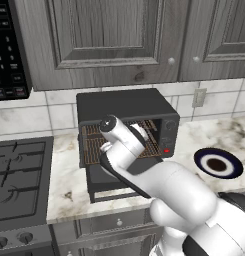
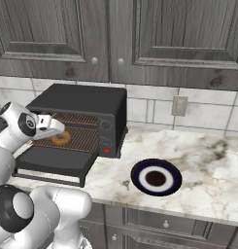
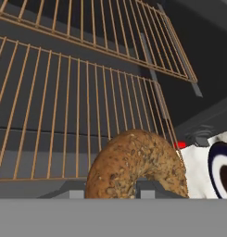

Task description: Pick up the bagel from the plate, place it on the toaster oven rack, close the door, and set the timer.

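The toaster oven (image 1: 126,106) (image 2: 86,99) stands on the counter with its door (image 1: 110,184) (image 2: 55,160) dropped open. My gripper (image 2: 56,133) (image 3: 110,192) reaches into the cavity and is shut on the seeded brown bagel (image 2: 60,139) (image 3: 133,164). I hold the bagel just over the front part of the copper rack (image 2: 84,140) (image 3: 64,115); I cannot tell whether it touches the wires. A second rack level sits above. The navy plate (image 1: 218,163) (image 2: 156,178) (image 3: 220,169) lies bare on the counter to the oven's right.
A black microwave (image 1: 9,50) hangs at the upper left, with a dark stove (image 1: 19,175) below it, left of the oven. Grey cabinets run overhead. A wall outlet (image 1: 199,97) (image 2: 179,105) sits behind the plate. Marble counter (image 2: 208,165) stretches right.
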Controlling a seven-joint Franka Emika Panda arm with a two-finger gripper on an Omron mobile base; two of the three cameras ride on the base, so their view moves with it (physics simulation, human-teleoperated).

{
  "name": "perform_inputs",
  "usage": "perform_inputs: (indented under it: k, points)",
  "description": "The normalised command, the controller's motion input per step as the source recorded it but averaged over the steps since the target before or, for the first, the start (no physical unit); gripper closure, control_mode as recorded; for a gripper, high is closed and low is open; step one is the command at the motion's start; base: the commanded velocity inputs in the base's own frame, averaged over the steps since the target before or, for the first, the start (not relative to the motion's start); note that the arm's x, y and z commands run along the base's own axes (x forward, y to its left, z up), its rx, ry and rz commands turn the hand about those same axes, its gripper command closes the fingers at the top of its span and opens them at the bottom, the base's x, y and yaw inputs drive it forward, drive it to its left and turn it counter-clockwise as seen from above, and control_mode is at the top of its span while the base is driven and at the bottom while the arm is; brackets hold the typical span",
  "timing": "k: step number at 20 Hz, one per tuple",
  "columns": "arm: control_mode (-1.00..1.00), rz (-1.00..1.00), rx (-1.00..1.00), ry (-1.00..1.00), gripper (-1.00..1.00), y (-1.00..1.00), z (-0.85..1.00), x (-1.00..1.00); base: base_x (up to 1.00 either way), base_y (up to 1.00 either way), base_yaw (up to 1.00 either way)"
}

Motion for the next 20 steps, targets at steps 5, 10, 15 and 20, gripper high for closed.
perform_inputs:
  k: [5, 10, 15, 20]
  points:
    - [-1.0, 0.0, 0.0, 0.0, 1.0, 0.0, -0.11, 0.1, 0.0, 0.0, 0.0]
    - [-1.0, 0.0, 0.0, -0.02, 1.0, 0.01, -0.09, 0.04, 0.0, 0.0, 0.0]
    - [-1.0, 0.0, 0.0, 0.0, 1.0, 0.0, -0.13, 0.05, 0.0, 0.0, 0.0]
    - [-1.0, 0.0, 0.0, 0.0, 1.0, 0.08, -0.11, 0.08, 0.0, 0.0, 0.0]
